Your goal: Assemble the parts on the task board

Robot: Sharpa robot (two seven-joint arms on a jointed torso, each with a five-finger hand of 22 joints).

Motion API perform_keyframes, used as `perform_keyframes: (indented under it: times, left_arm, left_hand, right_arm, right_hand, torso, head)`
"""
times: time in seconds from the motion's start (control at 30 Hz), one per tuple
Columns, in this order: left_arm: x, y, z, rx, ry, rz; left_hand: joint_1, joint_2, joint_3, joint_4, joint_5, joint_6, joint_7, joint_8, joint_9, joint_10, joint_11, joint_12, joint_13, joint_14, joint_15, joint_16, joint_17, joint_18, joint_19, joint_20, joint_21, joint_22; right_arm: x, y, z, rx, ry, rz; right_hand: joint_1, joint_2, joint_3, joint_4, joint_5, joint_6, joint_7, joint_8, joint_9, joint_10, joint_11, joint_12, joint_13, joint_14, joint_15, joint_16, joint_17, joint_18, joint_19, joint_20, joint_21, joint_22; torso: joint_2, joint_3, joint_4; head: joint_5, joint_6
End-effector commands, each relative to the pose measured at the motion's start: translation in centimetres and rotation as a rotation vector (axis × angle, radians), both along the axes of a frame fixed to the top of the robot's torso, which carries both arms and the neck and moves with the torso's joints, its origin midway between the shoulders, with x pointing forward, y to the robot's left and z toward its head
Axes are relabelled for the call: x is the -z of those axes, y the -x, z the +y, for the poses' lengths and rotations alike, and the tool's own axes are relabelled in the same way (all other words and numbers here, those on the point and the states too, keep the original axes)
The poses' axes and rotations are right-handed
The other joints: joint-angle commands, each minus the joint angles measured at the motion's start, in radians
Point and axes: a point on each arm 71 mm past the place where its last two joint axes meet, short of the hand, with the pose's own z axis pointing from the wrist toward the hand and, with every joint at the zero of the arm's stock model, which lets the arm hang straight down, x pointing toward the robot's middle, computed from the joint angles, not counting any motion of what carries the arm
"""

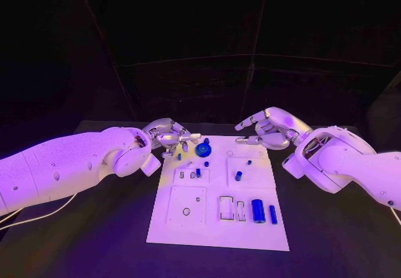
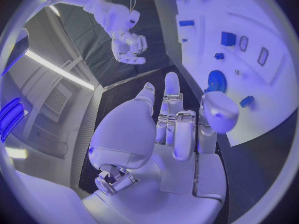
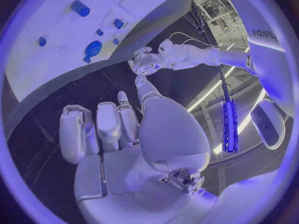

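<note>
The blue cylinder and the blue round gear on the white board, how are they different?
The blue cylinder is long and lies near the robot; the round gear is flat and disc-shaped, at the board's far end, between the two hands. The cylinder lies beside a thin blue bar; the gear sits beside a small blue piece. Both are blue.

Task board [image 1: 188,229] is centred on the surface [image 1: 334,231]; left hand [image 1: 170,139] and right hand [image 1: 266,130] are positioned at its far corners.

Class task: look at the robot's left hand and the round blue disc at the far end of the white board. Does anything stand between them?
Nothing visible does. The left hand hovers at the white task board's far left corner, with bare board between it and the round blue disc.
</note>
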Motion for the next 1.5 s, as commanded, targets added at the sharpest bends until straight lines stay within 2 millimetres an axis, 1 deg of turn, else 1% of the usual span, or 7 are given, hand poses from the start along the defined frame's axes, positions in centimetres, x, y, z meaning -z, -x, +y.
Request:
perform_keyframes:
  times: [0.03, 0.13, 0.23, 0.37, 0.63, 0.77, 1.5]
  left_arm:
    - [1.5, 0.2, -0.1, 0.087, -0.377, 0.115]
    - [1.6, -0.2, -0.8, 0.090, -0.484, 0.118]
    - [1.9, -0.4, -1.6, 0.095, -0.559, 0.123]
    - [2.3, -0.6, -2.6, 0.097, -0.641, 0.129]
    - [2.6, -0.7, -3.8, 0.100, -0.739, 0.141]
    - [2.7, -0.7, -4.2, 0.105, -0.764, 0.147]
    - [2.7, -0.6, -6.1, 0.141, -0.784, 0.131]
  left_hand:
    - [-0.024, 0.007, -0.028, 0.024, 0.003, -0.013, 0.001, 0.036, 0.034, -0.044, -0.004, 0.115, 0.111, 0.105, -0.003, 0.021, 0.261, -0.024, 0.013, 0.002, 0.078, 0.103]
    - [-0.031, 0.014, -0.058, 0.042, -0.002, -0.024, -0.013, 0.091, 0.080, -0.048, -0.002, 0.319, 0.312, 0.105, -0.007, 0.022, 0.263, -0.032, 0.016, 0.001, 0.132, 0.175]
    - [-0.035, 0.014, -0.091, 0.056, 0.000, -0.036, -0.020, 0.159, 0.142, -0.036, -0.018, 0.477, 0.468, 0.105, -0.013, 0.022, 0.263, -0.040, 0.022, -0.005, 0.173, 0.234]
    - [-0.044, 0.022, -0.133, 0.076, -0.001, -0.076, -0.034, 0.244, 0.229, -0.030, -0.018, 0.591, 0.582, 0.105, -0.020, 0.022, 0.263, -0.048, 0.028, -0.007, 0.207, 0.285]
    - [-0.060, 0.031, -0.185, 0.081, -0.001, -0.124, -0.040, 0.338, 0.336, -0.017, -0.026, 0.665, 0.657, 0.105, -0.025, 0.022, 0.263, -0.054, 0.034, -0.010, 0.230, 0.324]
    - [-0.062, 0.036, -0.196, 0.081, -0.001, -0.136, -0.043, 0.359, 0.363, -0.014, -0.027, 0.678, 0.671, 0.105, -0.027, 0.022, 0.263, -0.054, 0.034, -0.012, 0.233, 0.328]
    - [-0.059, 0.046, -0.212, 0.079, -0.002, -0.157, -0.045, 0.389, 0.405, -0.012, -0.030, 0.690, 0.682, 0.105, -0.029, 0.022, 0.263, -0.055, 0.034, -0.013, 0.236, 0.334]
  right_arm:
    - [-0.2, -0.5, -0.6, 0.002, -0.099, 0.083]
    - [-0.5, -1.0, -1.1, 0.023, -0.104, 0.087]
    - [-0.5, -1.3, -1.3, 0.035, -0.104, 0.093]
    - [-0.5, -1.6, -1.5, 0.048, -0.101, 0.101]
    - [-0.4, -2.0, -1.8, 0.067, -0.095, 0.110]
    - [-0.4, -2.1, -1.8, 0.071, -0.092, 0.113]
    - [-0.2, -2.4, -1.5, 0.073, -0.077, 0.118]
  right_hand:
    - [0.008, 0.001, -0.002, -0.002, 0.005, 0.007, 0.001, 0.006, 0.002, 0.008, -0.002, 0.005, 0.039, 0.001, -0.003, 0.003, 0.000, 0.013, -0.002, -0.003, -0.001, 0.094]
    - [0.010, 0.003, -0.004, -0.003, 0.017, 0.009, 0.000, 0.008, 0.001, 0.008, -0.003, 0.002, 0.037, 0.003, -0.005, 0.000, -0.003, 0.014, -0.003, -0.005, -0.003, 0.092]
    - [0.010, 0.003, -0.005, -0.004, 0.020, 0.008, 0.000, 0.008, 0.001, 0.008, -0.003, 0.001, 0.036, 0.003, -0.005, -0.001, -0.005, 0.014, -0.004, -0.005, -0.004, 0.090]
    - [0.014, 0.000, -0.008, -0.007, 0.026, 0.007, 0.000, 0.008, 0.000, 0.007, -0.004, -0.001, 0.034, 0.003, -0.005, -0.003, -0.007, 0.015, -0.005, -0.006, -0.005, 0.089]
    - [0.016, -0.001, -0.009, -0.009, 0.028, 0.007, -0.001, 0.009, 0.000, 0.007, -0.004, -0.002, 0.033, 0.003, -0.006, -0.004, -0.008, 0.015, -0.005, -0.006, -0.006, 0.088]
    - [0.016, -0.001, -0.010, -0.010, 0.030, 0.007, -0.001, 0.009, -0.001, 0.007, -0.004, -0.002, 0.033, 0.003, -0.006, -0.005, -0.009, 0.015, -0.005, -0.007, -0.006, 0.088]
    - [0.015, -0.002, -0.014, -0.009, 0.039, 0.007, -0.001, 0.010, -0.001, 0.008, -0.004, -0.003, 0.032, 0.004, -0.006, -0.006, -0.009, 0.015, -0.005, -0.007, -0.006, 0.088]
  torso:
    - [-0.011, 0.0033, -0.0017]
    - [-0.014, 0.0058, -0.0007]
    - [-0.013, 0.0051, 0.0016]
    - [-0.013, 0.0035, 0.0001]
    - [-0.011, 0.0036, -0.0018]
    - [-0.012, 0.0036, -0.0006]
    - [-0.011, 0.0031, -0.0003]
  head:
    - [0.003, -0.002]
    - [0.007, -0.007]
    - [0.006, -0.006]
    - [0.012, -0.009]
    - [0.014, -0.015]
    - [0.012, -0.018]
    - [0.011, -0.028]
